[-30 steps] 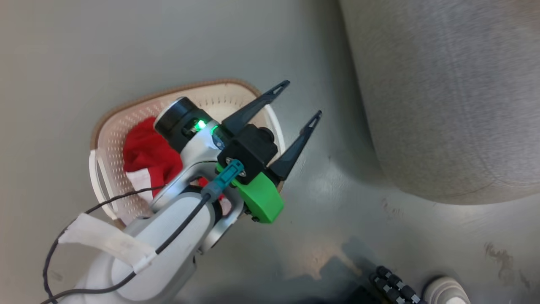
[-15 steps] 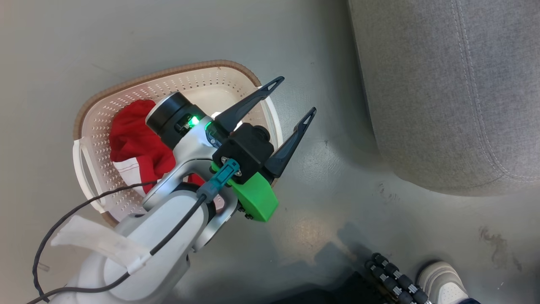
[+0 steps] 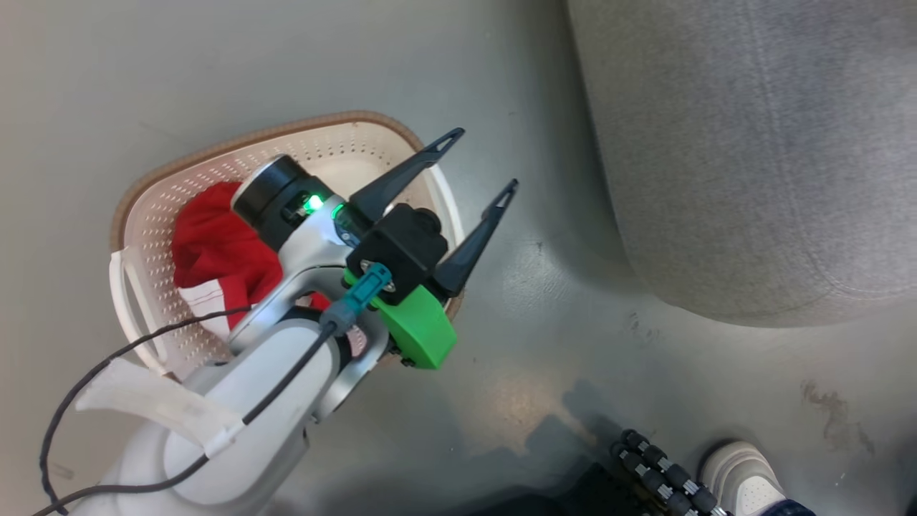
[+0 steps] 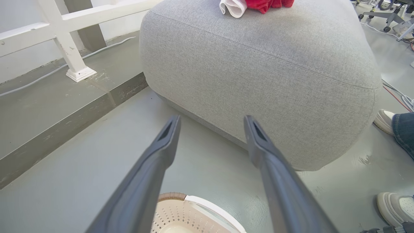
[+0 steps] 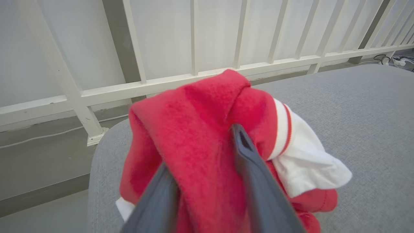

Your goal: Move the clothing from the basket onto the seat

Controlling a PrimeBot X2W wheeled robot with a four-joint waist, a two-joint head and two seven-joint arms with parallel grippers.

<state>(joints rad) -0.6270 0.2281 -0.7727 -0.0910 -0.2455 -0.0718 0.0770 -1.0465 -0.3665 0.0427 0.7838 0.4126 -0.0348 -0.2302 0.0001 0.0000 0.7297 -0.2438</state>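
A white-and-silver left forearm point(image 3: 236, 416) carries a black cable point(image 3: 286, 378), taped down in white, ending in a teal plug point(image 3: 367, 281). The left gripper point(image 3: 486, 159) has a black housing point(image 3: 397, 247), a bright green bracket point(image 3: 419, 331), green lights point(image 3: 313, 203) and two dark tapered fingers point(image 3: 401, 175), slotted near the tips.

I'm looking steeply down from the head, the basket point(image 3: 154, 229) left, the seat point(image 3: 752, 143) far right. My left wrist camera is sitting low over the basket, facing the seat's side; the right is hovering close above its top.
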